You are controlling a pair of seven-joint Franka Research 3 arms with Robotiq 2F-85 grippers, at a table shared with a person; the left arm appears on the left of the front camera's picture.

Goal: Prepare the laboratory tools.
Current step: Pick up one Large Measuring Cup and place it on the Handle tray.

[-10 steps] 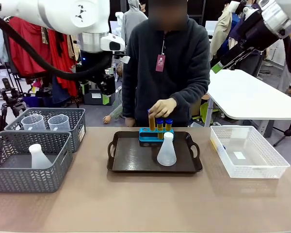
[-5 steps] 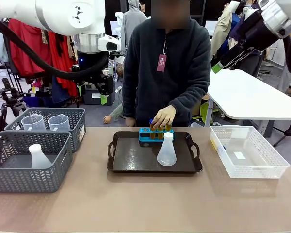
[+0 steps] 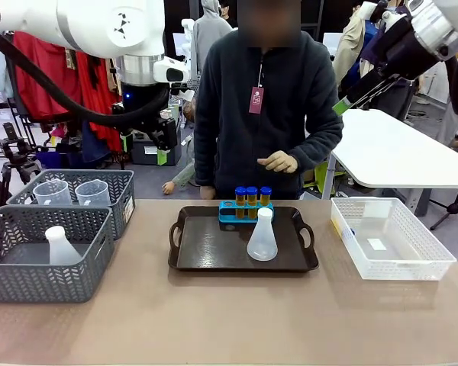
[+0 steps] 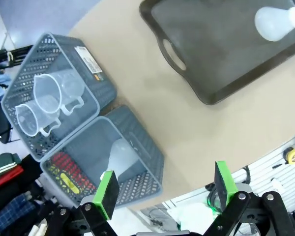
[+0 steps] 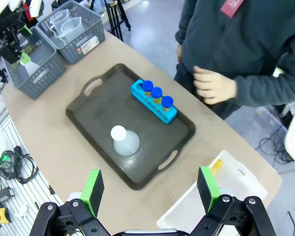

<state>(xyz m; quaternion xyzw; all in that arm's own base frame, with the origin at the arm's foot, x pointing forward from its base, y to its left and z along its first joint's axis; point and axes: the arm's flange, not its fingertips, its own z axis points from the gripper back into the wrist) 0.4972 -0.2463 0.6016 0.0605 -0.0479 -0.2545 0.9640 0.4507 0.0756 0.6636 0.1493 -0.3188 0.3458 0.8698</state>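
Bench point(image 3: 214, 320): a brown top; a person stands at its far side.
Dark tray point(image 3: 206, 248): in the middle of the bench, with one handle at each end.
Blue rack point(image 3: 246, 214): on the tray, along its far edge.
Yellow tubes point(image 3: 252, 196): three of them, with blue caps, standing upright in one row in the blue rack.
Conical flask point(image 3: 262, 238): translucent white, upright on the tray, just in front of the rack and a little right of the tray's centre.
Near grey basket point(image 3: 46, 282): on the bench, well to the left of the tray.
Second flask point(image 3: 59, 245): the same white kind, inside the near grey basket.
Far grey basket point(image 3: 124, 200): also left of the tray, directly behind the near one.
Measuring jugs point(image 3: 53, 192): two, of clear plastic with handles, side by side in the far grey basket.
White mesh basket point(image 3: 412, 268): right of the tray and apart from it. A small yellow piece point(image 5: 214, 167) lies in the corner nearest the tray; I cannot tell what it is.
Person's hand point(image 3: 278, 162): lifted above the far edge of the tray, apart from the tubes, and I see nothing in it.
Left hand point(image 4: 165, 184): its two green-padded fingers are spread wide with nothing between them. It hangs high over the grey baskets, left of the tray.
Right hand point(image 5: 150, 188): its fingers are also wide apart and empty. It hangs high above the bench to the right of the tray and looks down on the tray and the white basket.
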